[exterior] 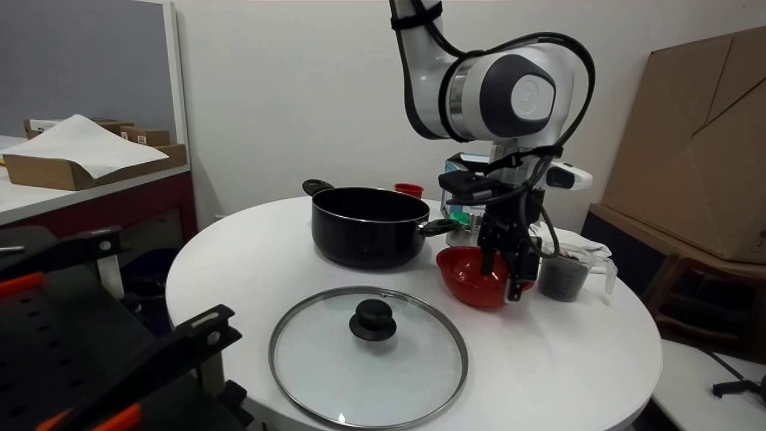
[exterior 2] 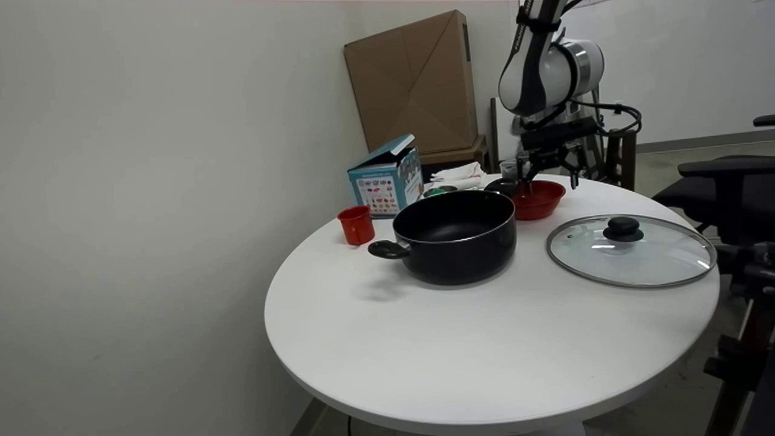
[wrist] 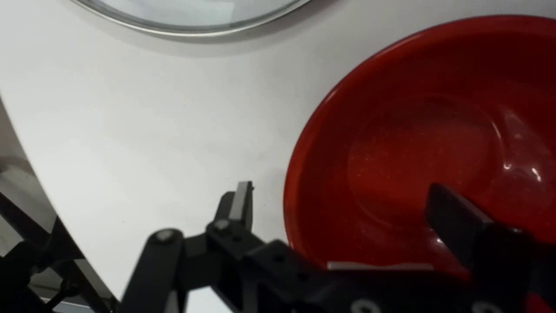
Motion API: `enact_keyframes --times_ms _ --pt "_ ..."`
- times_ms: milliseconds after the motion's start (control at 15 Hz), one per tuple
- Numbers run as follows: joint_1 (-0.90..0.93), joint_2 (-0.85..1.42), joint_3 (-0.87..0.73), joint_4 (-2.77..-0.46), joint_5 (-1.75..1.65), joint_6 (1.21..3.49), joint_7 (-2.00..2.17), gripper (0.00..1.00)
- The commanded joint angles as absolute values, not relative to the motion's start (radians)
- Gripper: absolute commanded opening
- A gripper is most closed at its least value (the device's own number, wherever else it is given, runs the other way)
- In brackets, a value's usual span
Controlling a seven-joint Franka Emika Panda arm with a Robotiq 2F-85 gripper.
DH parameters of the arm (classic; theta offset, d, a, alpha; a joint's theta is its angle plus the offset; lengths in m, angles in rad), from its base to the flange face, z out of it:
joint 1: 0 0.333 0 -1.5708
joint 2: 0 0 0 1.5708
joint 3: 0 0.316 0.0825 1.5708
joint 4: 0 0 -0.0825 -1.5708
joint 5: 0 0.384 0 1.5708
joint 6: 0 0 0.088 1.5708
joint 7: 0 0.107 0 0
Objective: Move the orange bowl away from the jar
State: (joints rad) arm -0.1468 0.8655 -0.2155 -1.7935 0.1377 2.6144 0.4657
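Observation:
The orange bowl, glossy and red-orange, rests on the white table and shows in both exterior views [exterior: 458, 275] [exterior 2: 537, 206] and large in the wrist view [wrist: 391, 130]. A clear, handled jug with grey contents [exterior: 561, 278], which looks like the jar, stands close beside the bowl; its upper part shows behind the gripper in an exterior view [exterior 2: 508, 168]. My gripper [exterior: 501, 282] is open around the bowl's near rim. In the wrist view [wrist: 341, 204] one finger is outside the rim over the table, the other inside over the bowl. I cannot tell whether either touches.
A black pot [exterior: 368, 233] stands beside the bowl, its handle close to it. A glass lid [exterior: 335, 359] lies in front. A metal container with a green item [exterior: 464, 232], a red cup [exterior 2: 356, 225], a blue box [exterior 2: 387, 184] and a white cloth [exterior 2: 457, 175] stand behind.

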Motion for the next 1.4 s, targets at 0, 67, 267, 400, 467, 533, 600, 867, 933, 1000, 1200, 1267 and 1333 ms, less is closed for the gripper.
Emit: enact_keyframes --times_ms 0,67,267,400,467,533,600,867,933,1000,1200,1267,1333 --pt "-0.149 0.92 -0.221 -1.742 0.161 2.625 0.454 0.74" --pt "-0.149 0.924 -0.222 -1.739 0.161 2.625 0.453 0.68" --pt "-0.147 0.926 -0.223 -1.732 0.16 2.622 0.452 0.45" --pt "-0.146 0.921 -0.221 -1.73 0.16 2.622 0.45 0.29" --pt "-0.146 0.917 -0.219 -1.729 0.161 2.622 0.448 0.21" --pt "-0.149 0.912 -0.213 -1.73 0.162 2.619 0.441 0.14" --pt "-0.146 0.908 -0.211 -1.732 0.16 2.618 0.437 0.09" --pt "-0.139 0.867 -0.187 -1.737 0.167 2.615 0.424 0.07" --pt "-0.137 0.862 -0.183 -1.737 0.166 2.615 0.423 0.07" --pt "-0.134 0.849 -0.176 -1.738 0.167 2.613 0.421 0.07" --pt "-0.123 0.813 -0.158 -1.737 0.169 2.605 0.42 0.07" --pt "-0.112 0.798 -0.16 -1.73 0.166 2.594 0.429 0.08" --pt "-0.102 0.791 -0.164 -1.725 0.162 2.591 0.437 0.08"
